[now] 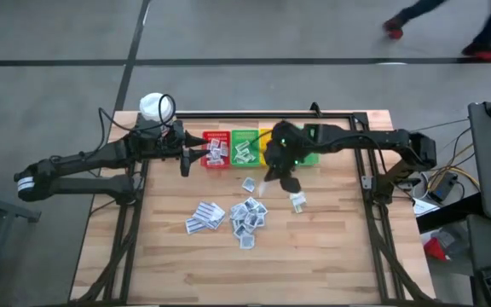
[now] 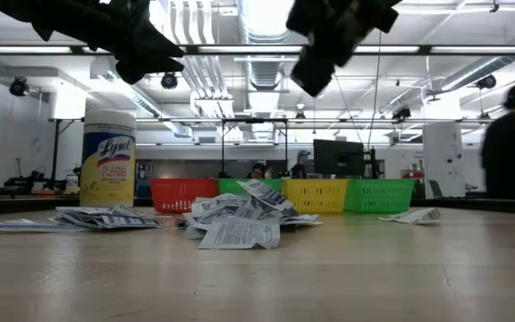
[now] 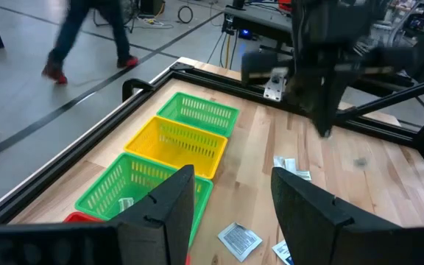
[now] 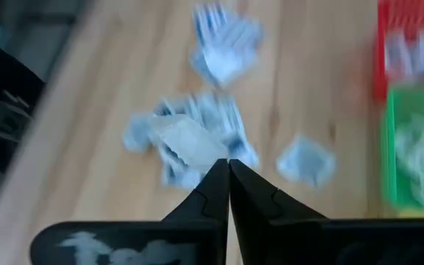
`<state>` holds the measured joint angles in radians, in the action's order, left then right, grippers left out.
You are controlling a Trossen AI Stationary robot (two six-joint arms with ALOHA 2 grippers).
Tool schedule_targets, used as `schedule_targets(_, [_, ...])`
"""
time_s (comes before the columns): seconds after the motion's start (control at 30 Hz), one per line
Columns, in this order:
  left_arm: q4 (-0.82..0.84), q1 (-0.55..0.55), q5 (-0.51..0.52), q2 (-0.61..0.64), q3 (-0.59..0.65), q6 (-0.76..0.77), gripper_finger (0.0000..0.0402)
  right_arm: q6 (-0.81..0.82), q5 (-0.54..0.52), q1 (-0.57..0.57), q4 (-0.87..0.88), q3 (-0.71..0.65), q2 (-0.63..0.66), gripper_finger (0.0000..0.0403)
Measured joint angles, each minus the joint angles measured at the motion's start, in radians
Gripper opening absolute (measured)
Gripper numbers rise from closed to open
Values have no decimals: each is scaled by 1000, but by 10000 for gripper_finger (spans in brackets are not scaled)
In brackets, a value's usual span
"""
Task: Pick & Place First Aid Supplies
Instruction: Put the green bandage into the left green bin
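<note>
Wooden table (image 1: 331, 256): sachets (image 1: 247, 213) heaped; right gripper (image 1: 290, 185) closed.

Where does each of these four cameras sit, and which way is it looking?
High view: overhead, straight down on the wooden table; both dark arms show.
Low view: at tabletop height, looking across scattered white sachets; arms hang above.
Left wrist view: looks past the open left gripper toward the plastic bins.
Right wrist view: looks down past the shut right gripper.
Shared: all see sachets.

Small white printed sachets (image 1: 247, 215) scattered mid-table, some in bins.
</note>
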<state>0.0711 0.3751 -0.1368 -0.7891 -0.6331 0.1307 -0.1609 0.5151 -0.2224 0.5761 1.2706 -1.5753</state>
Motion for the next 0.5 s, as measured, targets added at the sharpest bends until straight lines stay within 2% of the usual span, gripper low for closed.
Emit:
schedule_targets(0.27, [0,0,0,0,0,0,175,17,313,-102,-164,44,0,8])
schedule_targets(0.37, [0,0,0,0,0,-5,175,69,455,-140,-252,45,0,8])
schedule_targets(0.5, [0,0,0,0,0,-5,175,150,568,-180,-345,43,0,8])
